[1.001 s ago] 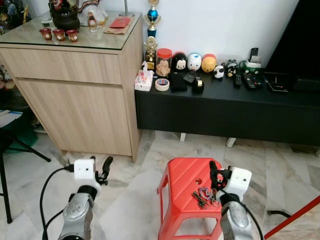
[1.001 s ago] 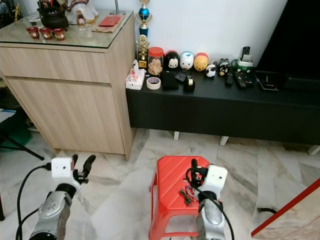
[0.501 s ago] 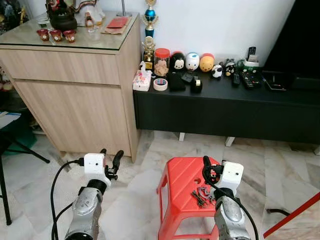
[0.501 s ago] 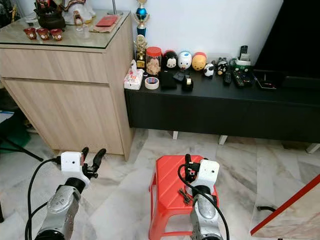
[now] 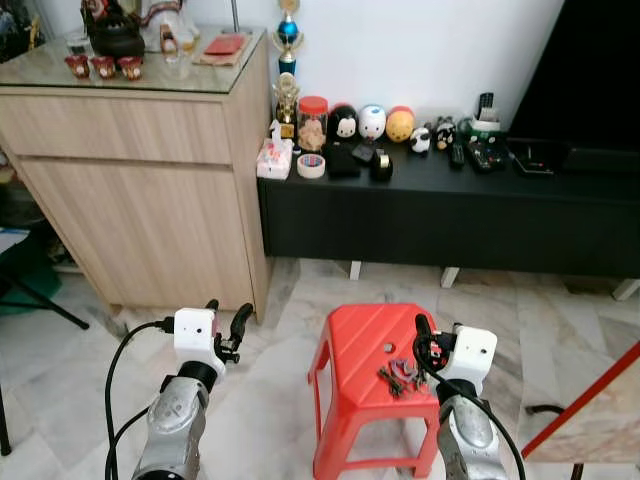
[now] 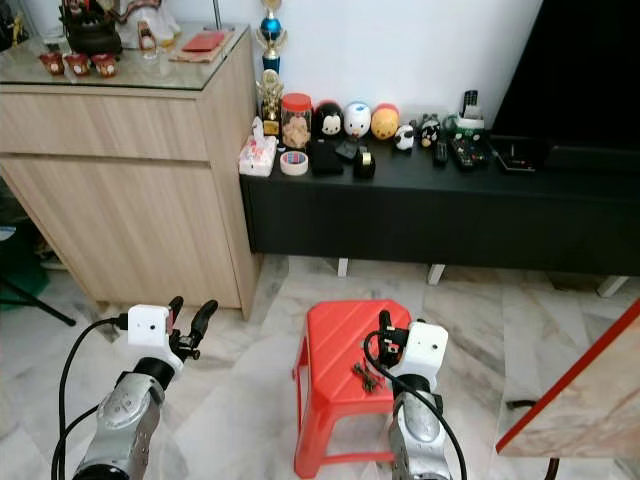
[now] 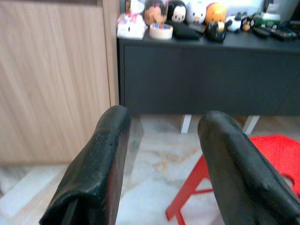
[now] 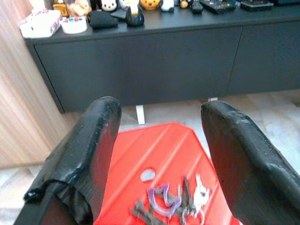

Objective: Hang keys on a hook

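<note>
The keys (image 8: 174, 202) lie loose near the red stool's (image 5: 352, 345) right edge. The right end effector (image 8: 154, 154) hovers well above, fingers apart. They look light and jangly; the purple ring seems the best hold.

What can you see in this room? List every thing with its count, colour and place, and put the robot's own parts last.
Bunch of metal keys: one, silver with a purple clip, on the stool top.
Red plastic stool: one, on the marble floor.
Low black cabinet: one, against the white wall.
Light wooden sideboard: one, glass-topped, left of the cabinet.
Round character figures: three, black, white and orange, on the cabinet.
Roll of tape: one, white, on the cabinet.
Small red cups: three, on the sideboard.
Left gripper: open, over the floor.
Right gripper: open, above the keys.
</note>
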Available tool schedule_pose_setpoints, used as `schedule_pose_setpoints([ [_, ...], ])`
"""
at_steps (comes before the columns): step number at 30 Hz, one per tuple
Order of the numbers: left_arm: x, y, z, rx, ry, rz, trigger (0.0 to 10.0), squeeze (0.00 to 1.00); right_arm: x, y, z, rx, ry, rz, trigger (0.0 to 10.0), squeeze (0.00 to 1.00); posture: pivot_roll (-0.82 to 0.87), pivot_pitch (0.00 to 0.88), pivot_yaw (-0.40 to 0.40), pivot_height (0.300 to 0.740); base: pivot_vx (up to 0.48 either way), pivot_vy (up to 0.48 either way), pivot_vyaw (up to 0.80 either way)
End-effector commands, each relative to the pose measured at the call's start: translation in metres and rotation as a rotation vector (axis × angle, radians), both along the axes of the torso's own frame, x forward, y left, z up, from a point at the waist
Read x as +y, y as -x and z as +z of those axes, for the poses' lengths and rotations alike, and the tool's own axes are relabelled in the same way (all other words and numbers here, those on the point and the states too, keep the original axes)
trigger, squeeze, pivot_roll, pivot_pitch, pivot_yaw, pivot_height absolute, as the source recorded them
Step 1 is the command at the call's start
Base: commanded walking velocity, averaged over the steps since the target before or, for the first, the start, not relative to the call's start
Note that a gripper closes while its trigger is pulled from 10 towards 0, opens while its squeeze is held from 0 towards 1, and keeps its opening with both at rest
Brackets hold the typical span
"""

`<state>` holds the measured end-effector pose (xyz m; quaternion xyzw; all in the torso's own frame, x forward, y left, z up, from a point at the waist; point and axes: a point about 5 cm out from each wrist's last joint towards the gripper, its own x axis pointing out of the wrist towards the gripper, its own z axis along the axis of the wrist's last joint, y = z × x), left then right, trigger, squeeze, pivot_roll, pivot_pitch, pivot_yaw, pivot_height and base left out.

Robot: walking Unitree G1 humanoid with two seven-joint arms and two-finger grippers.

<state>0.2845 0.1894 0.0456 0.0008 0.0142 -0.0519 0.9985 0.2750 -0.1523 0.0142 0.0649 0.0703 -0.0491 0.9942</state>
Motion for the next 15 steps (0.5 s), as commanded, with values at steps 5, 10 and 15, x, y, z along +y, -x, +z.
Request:
schedule_pose_setpoints([
  [5, 0.0003, -0.0032, 0.0035, 0.004, -0.007, -0.012, 10.0, 0.0, 0.0035, -0.0008, 0.0004, 0.006, -0.005, 0.01, 10.0, 0.0, 0.05, 0.0, -0.066, 0.647, 0.0, 0.0, 0.0],
  [10, 0.0026, -0.0057, 0.0055, 0.001, -0.009, -0.001, 10.0, 0.0, 0.0037, -0.0007, 0.0008, 0.003, -0.007, 0.014, 10.0, 0.0, 0.05, 0.0, -0.064, 0.647, 0.0, 0.0, 0.0],
  [15, 0.0024, -0.0068, 0.0059, 0.002, -0.017, -0.004, 10.0, 0.0, 0.0036, -0.0014, 0.0014, 0.001, -0.012, 0.018, 10.0, 0.0, 0.05, 0.0, -0.063, 0.647, 0.237, 0.0, 0.0],
])
